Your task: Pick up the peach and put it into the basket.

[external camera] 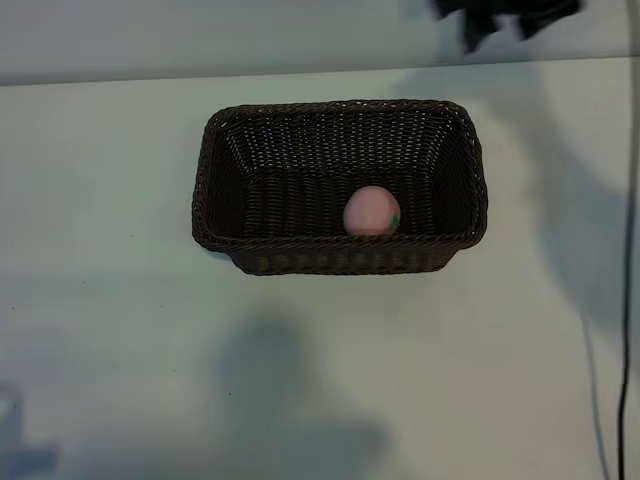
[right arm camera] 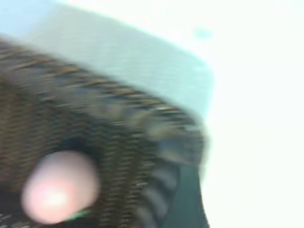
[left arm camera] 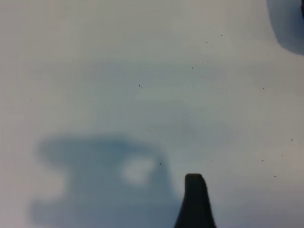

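Note:
The peach [external camera: 371,211] is a small pink ball with a green leaf mark. It lies inside the dark brown wicker basket [external camera: 215,190], against the near wall and right of centre. In the right wrist view the peach [right arm camera: 59,186] rests on the basket's weave [right arm camera: 128,156], apart from one dark finger [right arm camera: 186,202]. My right gripper [external camera: 505,20] is a dark shape above the table's far right edge, open and holding nothing. Of my left gripper, only one dark fingertip [left arm camera: 194,197] shows, over bare table with nothing against it.
The basket stands mid-table on a pale tabletop [external camera: 120,330]. A dark cable [external camera: 628,300] runs down the right edge. Arm shadows fall on the table in front of the basket and at the far right.

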Robot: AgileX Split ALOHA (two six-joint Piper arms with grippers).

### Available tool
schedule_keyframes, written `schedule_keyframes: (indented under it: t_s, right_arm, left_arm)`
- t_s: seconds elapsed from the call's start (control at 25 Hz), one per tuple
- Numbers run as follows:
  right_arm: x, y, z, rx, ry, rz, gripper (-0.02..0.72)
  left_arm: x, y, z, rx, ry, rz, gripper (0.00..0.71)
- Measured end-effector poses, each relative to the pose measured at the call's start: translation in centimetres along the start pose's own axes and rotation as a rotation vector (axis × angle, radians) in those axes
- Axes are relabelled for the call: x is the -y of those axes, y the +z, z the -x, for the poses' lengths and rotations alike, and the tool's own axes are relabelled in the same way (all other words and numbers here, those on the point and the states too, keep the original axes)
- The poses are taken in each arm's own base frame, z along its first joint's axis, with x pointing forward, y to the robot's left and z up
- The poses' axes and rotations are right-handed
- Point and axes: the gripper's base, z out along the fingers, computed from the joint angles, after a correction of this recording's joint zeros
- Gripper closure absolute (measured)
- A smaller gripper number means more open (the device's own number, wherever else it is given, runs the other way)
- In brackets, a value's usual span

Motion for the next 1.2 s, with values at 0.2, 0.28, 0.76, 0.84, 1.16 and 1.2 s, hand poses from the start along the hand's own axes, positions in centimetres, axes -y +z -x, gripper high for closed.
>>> schedule_keyframes:
  t_s: [0.2,0.28,0.76,0.84,1.16,1.2]
  right_arm:
    - [8.0,-0.5,-0.5,0.003,0.139,-0.074,0.129]
    - [10.7,-0.7,-1.0,0.004,0.196,-0.097,0.129]
    - [12.5,-6.0,-3.9,0.051,0.274,-0.063,0.13]
    - [11.4,-8.4,-5.2,0.082,0.27,-0.029,0.13]
    - [7.1,-19.9,-12.7,0.283,0.227,-0.029,0.13]
    - [6.4,-21.5,-13.9,0.321,0.219,-0.034,0.13]
  left_arm:
    - [0.0,0.0,0.0,0.0,0.0,0.0,0.157]
    - [0.0,0.0,0.0,0.0,0.0,0.0,0.157]
    - [0.0,0.0,0.0,0.0,0.001,0.0,0.157]
    - [0.0,0.0,0.0,0.0,0.001,0.0,0.157]
    - [0.0,0.0,0.0,0.0,0.003,0.0,0.157]
    - [0.0,0.0,0.0,0.0,0.003,0.0,0.157]
